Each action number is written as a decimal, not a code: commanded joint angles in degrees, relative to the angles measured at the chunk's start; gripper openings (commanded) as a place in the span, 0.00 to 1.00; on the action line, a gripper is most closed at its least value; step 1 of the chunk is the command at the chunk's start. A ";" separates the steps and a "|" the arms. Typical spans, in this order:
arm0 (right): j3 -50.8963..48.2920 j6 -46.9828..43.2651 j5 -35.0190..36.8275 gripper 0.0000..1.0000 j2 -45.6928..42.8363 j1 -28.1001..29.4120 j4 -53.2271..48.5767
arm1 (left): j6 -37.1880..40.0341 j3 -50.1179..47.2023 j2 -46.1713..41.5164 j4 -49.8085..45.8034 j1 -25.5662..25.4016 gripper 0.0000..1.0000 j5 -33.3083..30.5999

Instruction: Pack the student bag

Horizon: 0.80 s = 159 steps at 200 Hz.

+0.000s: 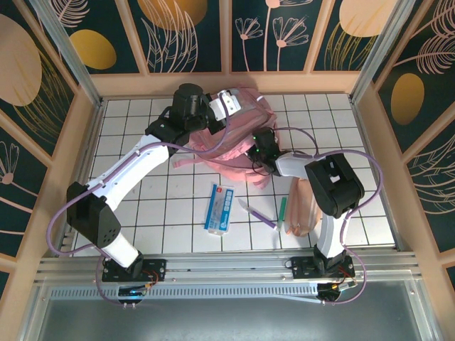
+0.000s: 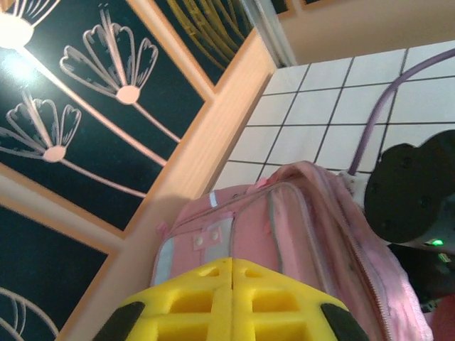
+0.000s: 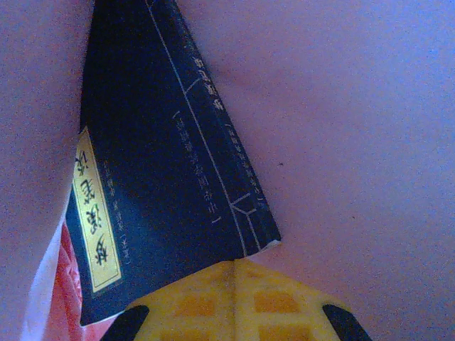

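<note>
The pink student bag [image 1: 238, 138] lies at the back middle of the table, its straps trailing to the left. My left gripper [image 1: 229, 105] hovers at the bag's far top edge. In the left wrist view its yellow jaws [image 2: 232, 264] are pressed together, with nothing visible between them, just above the bag's front pocket [image 2: 298, 227]. My right gripper [image 1: 257, 158] reaches into the bag's near side. In the right wrist view, my right gripper [image 3: 233, 264] is shut. A dark blue book [image 3: 163, 163] lies just beyond the tips against the bag's pink lining [image 3: 355, 128].
On the tiles in front of the bag lie a blue-and-white packet [image 1: 218, 207], a purple pen [image 1: 257, 213], a green pen [image 1: 282, 208] and a peach pencil pouch [image 1: 302, 209] by the right arm. Wooden walls [image 2: 192, 163] ring the table close behind the bag.
</note>
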 commanded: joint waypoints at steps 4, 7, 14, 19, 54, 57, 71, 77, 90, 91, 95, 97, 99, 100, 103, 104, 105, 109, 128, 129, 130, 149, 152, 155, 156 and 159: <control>0.13 -4.55 -1.19 0.00 -2.57 -0.34 5.76 | -0.24 -1.80 -0.02 -2.72 0.13 0.59 11.33; 0.00 -4.75 -1.46 0.00 -2.68 -0.36 6.00 | -0.76 -2.69 0.06 -2.50 0.13 0.64 11.44; -0.16 -4.95 -2.06 0.00 -3.06 -0.51 6.54 | -1.03 -4.38 0.29 -2.45 0.10 0.70 11.38; -0.42 -5.15 -2.20 0.00 -3.25 -0.47 6.76 | -1.03 -5.62 0.50 -2.52 0.05 0.74 10.90; -0.33 -5.71 -4.00 0.00 -3.71 -1.32 6.62 | -2.04 -9.52 2.67 -3.07 0.09 0.95 10.31; -0.34 -5.75 -4.04 0.00 -3.78 -1.36 6.67 | -2.15 -9.45 3.06 -3.25 0.11 0.95 10.18; -0.55 -5.56 -4.40 0.00 -4.20 -1.48 6.84 | -3.57 -8.36 5.96 -4.28 0.10 0.96 8.13; -0.66 -5.41 -4.53 0.00 -4.33 -1.59 6.92 | -4.08 -7.56 7.60 -5.03 0.09 0.96 7.04; -0.82 -5.05 -5.24 0.00 -4.64 -1.59 7.19 | -4.47 -5.58 10.80 -7.18 0.06 0.95 5.07; -0.84 -5.01 -5.32 0.00 -4.65 -1.59 7.21 | -4.47 -5.35 11.07 -7.31 0.09 0.95 4.93; -0.92 -4.88 -5.59 0.00 -4.76 -1.55 7.28 | -4.51 -4.78 11.98 -7.83 0.05 0.94 4.55; -1.01 -4.81 -5.65 0.00 -4.87 -1.58 7.37 | -4.54 -4.49 12.33 -8.00 0.08 0.93 4.35; -1.03 -4.64 -5.74 0.00 -4.87 -1.54 7.40 | -4.61 -4.29 12.86 -8.19 0.10 0.93 4.26; -1.03 -4.62 -5.79 0.00 -4.90 -1.52 7.44 | -4.67 -4.14 13.07 -8.30 0.11 0.93 4.22; -1.16 -4.43 -5.95 0.00 -5.06 -1.48 7.54 | -4.83 -3.84 13.61 -8.48 0.10 0.92 4.14; -1.19 -4.34 -5.99 0.00 -5.08 -1.45 7.60 | -4.86 -3.74 13.75 -8.53 0.11 0.92 4.11; -1.24 -4.30 -6.05 0.00 -5.10 -1.48 7.68 | -4.84 -3.64 13.86 -8.60 0.11 0.92 4.14; -1.42 -4.07 -6.26 0.00 -5.28 -1.42 7.89 | -4.81 -3.33 14.38 -8.74 0.06 0.91 4.18; -2.13 -3.39 -6.62 0.00 -5.87 -0.99 8.64 | -5.31 -3.42 15.33 -5.97 0.11 0.74 1.36; -2.16 -3.39 -6.63 0.00 -5.89 -0.98 8.59 | -5.33 -3.44 15.31 -5.78 0.11 0.72 1.05; -2.17 -3.38 -6.68 0.00 -5.89 -0.93 8.57 | -5.33 -3.49 15.30 -5.56 0.07 0.70 0.85; -2.24 -3.24 -6.73 0.01 -6.41 -0.69 8.20 | -1.68 -3.64 14.06 -4.58 0.05 0.27 0.46; -2.27 -3.14 -6.73 0.01 -6.42 -0.71 7.97 | -0.74 -3.57 13.72 -4.74 0.08 0.17 0.81; -2.27 -3.20 -6.74 0.02 -6.43 -0.74 7.79 | 0.02 -3.55 13.24 -4.92 0.08 0.05 1.07; -2.27 -3.20 -6.74 0.03 -6.43 -0.73 7.73 | 0.33 -3.59 13.17 -4.95 0.05 0.02 1.13; -2.27 -3.20 -6.73 0.04 -6.49 -0.75 7.40 | 1.10 -3.51 12.79 -5.02 0.04 0.00 1.07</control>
